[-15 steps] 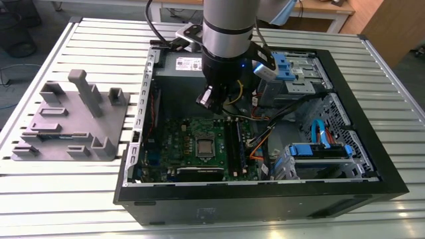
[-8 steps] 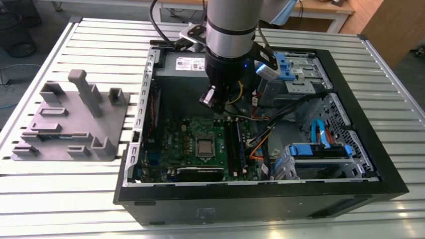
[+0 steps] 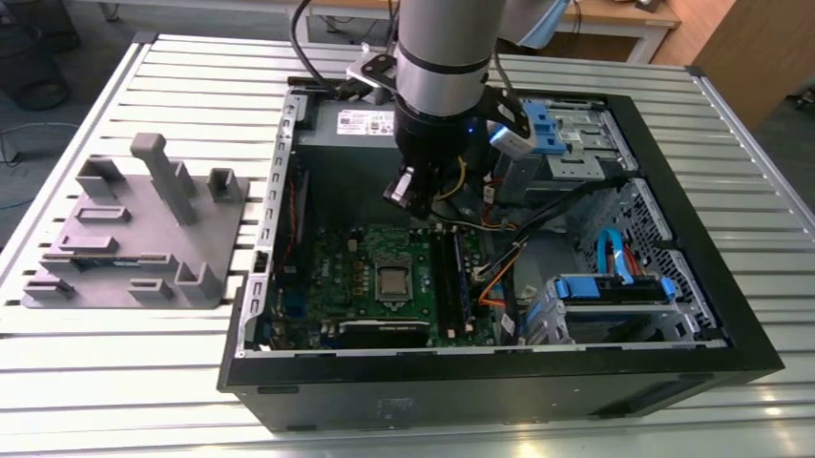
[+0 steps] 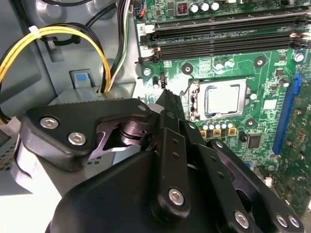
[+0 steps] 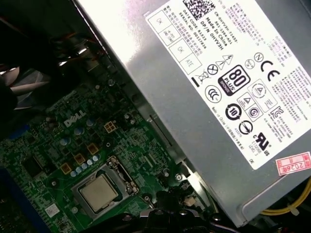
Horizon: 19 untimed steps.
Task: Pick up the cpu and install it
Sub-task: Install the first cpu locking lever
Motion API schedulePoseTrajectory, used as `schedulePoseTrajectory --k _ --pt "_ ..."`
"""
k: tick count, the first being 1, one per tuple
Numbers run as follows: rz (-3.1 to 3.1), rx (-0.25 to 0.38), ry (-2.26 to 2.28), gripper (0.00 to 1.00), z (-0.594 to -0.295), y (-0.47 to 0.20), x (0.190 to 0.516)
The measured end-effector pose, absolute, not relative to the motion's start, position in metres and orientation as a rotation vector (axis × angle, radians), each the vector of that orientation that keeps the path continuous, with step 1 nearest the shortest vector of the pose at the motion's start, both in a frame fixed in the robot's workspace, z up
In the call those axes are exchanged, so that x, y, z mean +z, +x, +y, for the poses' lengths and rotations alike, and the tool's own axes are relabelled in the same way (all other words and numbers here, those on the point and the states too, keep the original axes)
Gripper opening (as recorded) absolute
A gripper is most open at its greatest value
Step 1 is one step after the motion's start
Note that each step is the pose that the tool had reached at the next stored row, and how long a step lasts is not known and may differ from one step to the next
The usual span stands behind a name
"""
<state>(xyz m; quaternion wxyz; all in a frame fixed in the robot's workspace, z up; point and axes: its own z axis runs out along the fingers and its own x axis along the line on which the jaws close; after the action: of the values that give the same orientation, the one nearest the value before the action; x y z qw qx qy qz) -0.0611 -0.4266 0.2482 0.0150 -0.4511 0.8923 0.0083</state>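
The cpu (image 3: 392,279) lies flat inside the metal-framed socket on the green motherboard (image 3: 344,277) of the open computer case. Its silver top shows in both wrist views (image 4: 223,99) (image 5: 98,193). My gripper (image 3: 414,196) hangs above the board, between the socket and the power supply, apart from the cpu. In the second wrist view the black fingers (image 4: 167,111) meet at one tip, so the gripper (image 4: 164,94) is shut with nothing in it. Its dark tip (image 5: 165,216) also shows in the first wrist view.
A grey power supply (image 5: 218,97) with a white label stands beside the socket. Yellow and black cables (image 4: 58,34) run along the case wall. Memory slots (image 4: 223,36) lie on one side of the socket. A grey fixture (image 3: 134,229) sits on the slatted table at the exterior view's left.
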Motion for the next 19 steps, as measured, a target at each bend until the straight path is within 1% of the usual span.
schedulePoseTrajectory --k 7,15,19 --pt "2.781 0.012 -1.405 0.11 -0.4265 -0.0611 0.2418" --pt "2.814 -0.042 -1.376 0.11 -0.4267 -0.0611 0.2398" --pt "2.814 -0.042 -1.376 0.11 -0.4267 -0.0611 0.2399"
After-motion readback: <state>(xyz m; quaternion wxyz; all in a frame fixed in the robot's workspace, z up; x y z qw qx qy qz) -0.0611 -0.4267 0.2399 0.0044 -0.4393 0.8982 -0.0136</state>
